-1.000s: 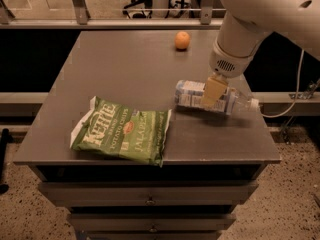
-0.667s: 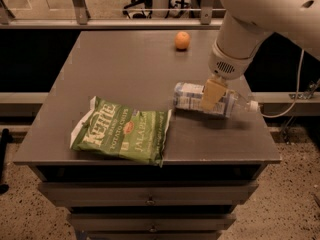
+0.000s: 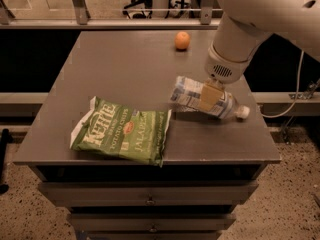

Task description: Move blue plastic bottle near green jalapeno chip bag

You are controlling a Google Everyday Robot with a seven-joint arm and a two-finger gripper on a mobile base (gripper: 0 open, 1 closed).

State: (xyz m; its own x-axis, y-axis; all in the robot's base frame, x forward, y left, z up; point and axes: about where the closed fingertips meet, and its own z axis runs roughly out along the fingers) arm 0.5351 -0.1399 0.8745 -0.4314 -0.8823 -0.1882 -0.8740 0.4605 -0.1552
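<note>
The blue plastic bottle point(image 3: 192, 96) is being let go on its side, tilted, base raised to the left and white cap point(image 3: 243, 113) to the right, low over the right part of the grey table point(image 3: 125, 69). My gripper point(image 3: 210, 97) comes down from the white arm and is opening at the bottle's middle. The green jalapeno chip bag point(image 3: 122, 130) lies flat at the front left of the table, its right edge a short way left of the bottle.
A small orange fruit point(image 3: 182, 40) sits at the back of the table. The table's right edge point(image 3: 262, 119) is close to the bottle's cap. A drawer cabinet point(image 3: 150, 199) is under the table. A railing runs behind.
The bottle has shifted slightly left toward the chip bag. The bag and the orange fruit have not moved.
</note>
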